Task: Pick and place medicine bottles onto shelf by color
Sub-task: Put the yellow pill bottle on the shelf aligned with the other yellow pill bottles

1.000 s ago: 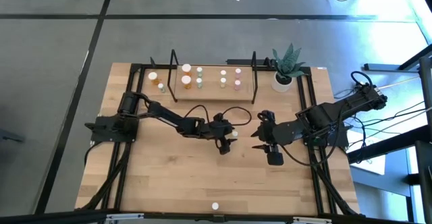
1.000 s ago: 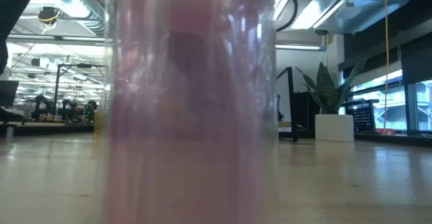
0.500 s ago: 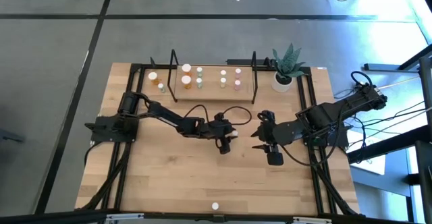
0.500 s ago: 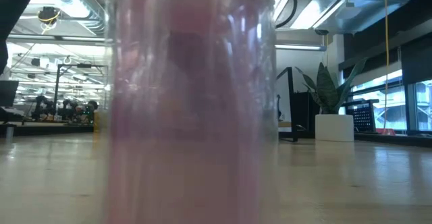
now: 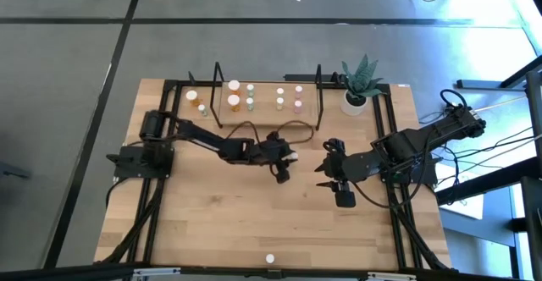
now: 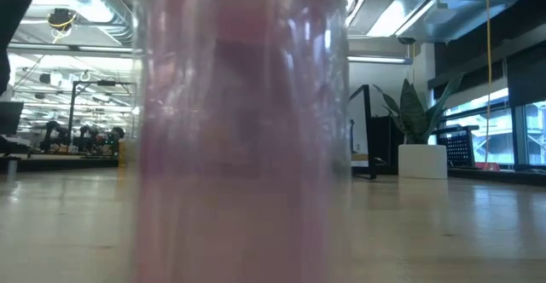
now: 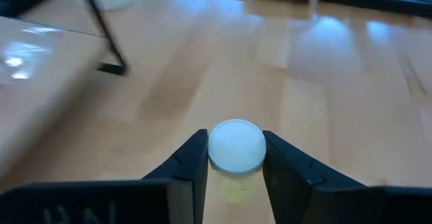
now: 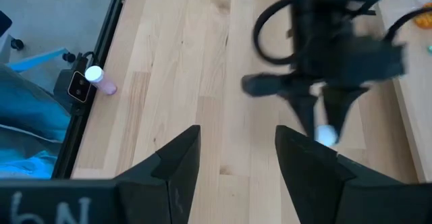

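Table [image 5: 212,222]: pale wood planks, matte grain, black metal frame at the edges.
Shelf [image 5: 269,112]: low light-wood board at the far side of the table, thin black wire loops at both ends.
Bottles on shelf [image 5: 251,95]: tiny cylinders with round white caps, standing in small groups; orange and green toward the left end, pink toward the right.
Bottles off shelf [image 5: 193,100]: a couple stand just left of the shelf's left loop.
Left gripper [image 5: 289,157]: mid-table, in front of the shelf, dark fingers pinched on a small bottle.
Held bottle [image 7: 236,145]: smooth round white cap, pressed between the two dark fingers [image 7: 191,163]; body mostly hidden, looks pale yellowish-green.
Right gripper [image 5: 323,176]: mid-table right of the left one, fingers spread with nothing between, pointing toward the left arm.
Stray bottle [image 8: 100,80]: pink, white cap, standing upright at the near table edge beside the black frame.
Low view: blurred translucent pinkish cylinder [image 6: 241,129] fills the middle.
Plant pot [image 5: 355,104]: white, spiky green leaves, right of the shelf.
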### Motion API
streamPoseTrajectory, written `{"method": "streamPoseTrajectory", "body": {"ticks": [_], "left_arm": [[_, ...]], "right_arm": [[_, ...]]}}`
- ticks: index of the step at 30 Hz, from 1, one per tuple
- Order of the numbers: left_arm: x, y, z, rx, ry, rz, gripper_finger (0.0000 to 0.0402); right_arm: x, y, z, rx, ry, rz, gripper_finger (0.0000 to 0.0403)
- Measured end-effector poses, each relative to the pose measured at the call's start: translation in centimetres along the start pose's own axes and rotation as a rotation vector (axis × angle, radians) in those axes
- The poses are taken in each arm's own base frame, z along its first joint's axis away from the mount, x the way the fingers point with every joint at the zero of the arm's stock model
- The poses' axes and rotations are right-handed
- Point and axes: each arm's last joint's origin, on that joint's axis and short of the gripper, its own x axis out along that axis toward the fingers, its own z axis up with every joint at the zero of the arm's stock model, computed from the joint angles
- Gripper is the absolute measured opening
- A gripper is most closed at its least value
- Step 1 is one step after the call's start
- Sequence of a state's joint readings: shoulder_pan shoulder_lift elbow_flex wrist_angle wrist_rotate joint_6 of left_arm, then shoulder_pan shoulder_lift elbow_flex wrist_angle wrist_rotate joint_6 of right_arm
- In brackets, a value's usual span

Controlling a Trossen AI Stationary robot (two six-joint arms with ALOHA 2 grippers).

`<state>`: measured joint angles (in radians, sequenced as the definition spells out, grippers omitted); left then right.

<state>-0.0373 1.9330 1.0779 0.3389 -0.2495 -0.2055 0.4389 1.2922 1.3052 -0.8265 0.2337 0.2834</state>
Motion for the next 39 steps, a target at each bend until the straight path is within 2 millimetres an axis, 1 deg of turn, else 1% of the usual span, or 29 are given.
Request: {"method": "streamPoseTrajectory", "body": {"ticks": [5, 8, 11, 14, 20, 25, 31, 36, 39], "left_arm": [[-2.4, 2.0, 2.5, -0.015, 0.005, 0.108, 0.0103], [-3.8, 3.4, 4.0, -0.058, -0.03, 0.204, 0.0103], [-4.7, 4.8, 5.2, -0.136, -0.087, 0.286, 0.0103], [-5.0, 6.2, 5.8, -0.186, -0.115, 0.34, 0.0103], [-4.6, 7.9, 5.2, -0.255, -0.071, 0.394, 0.0103], [-4.0, 8.8, 4.5, -0.263, -0.037, 0.423, 0.0103], [-2.5, 9.2, 3.6, -0.271, -0.044, 0.431, 0.0103], [-2.1, 9.2, 3.5, -0.27, -0.063, 0.465, 0.0103], [-2.0, 9.6, 3.3, -0.271, -0.058, 0.486, 0.0103]], "right_arm": [[0.0, 0.0, 0.0, 0.0, -0.001, 0.0, 0.0194], [0.0, 0.0, 0.0, 0.001, -0.003, 0.001, 0.0194], [0.0, 0.0, 0.1, 0.001, -0.007, 0.002, 0.0194], [0.0, 0.0, 0.1, 0.002, -0.007, 0.002, 0.0194], [0.0, 0.0, 0.1, 0.002, -0.006, 0.002, 0.0194], [0.0, 0.0, 0.1, 0.001, -0.006, 0.002, 0.0194], [0.0, 0.0, 0.1, 0.002, -0.01, 0.003, 0.0194], [0.0, 0.0, 0.1, 0.002, -0.014, 0.004, 0.0194], [0.0, 0.0, 0.1, 0.004, -0.014, 0.004, 0.0194]]}}
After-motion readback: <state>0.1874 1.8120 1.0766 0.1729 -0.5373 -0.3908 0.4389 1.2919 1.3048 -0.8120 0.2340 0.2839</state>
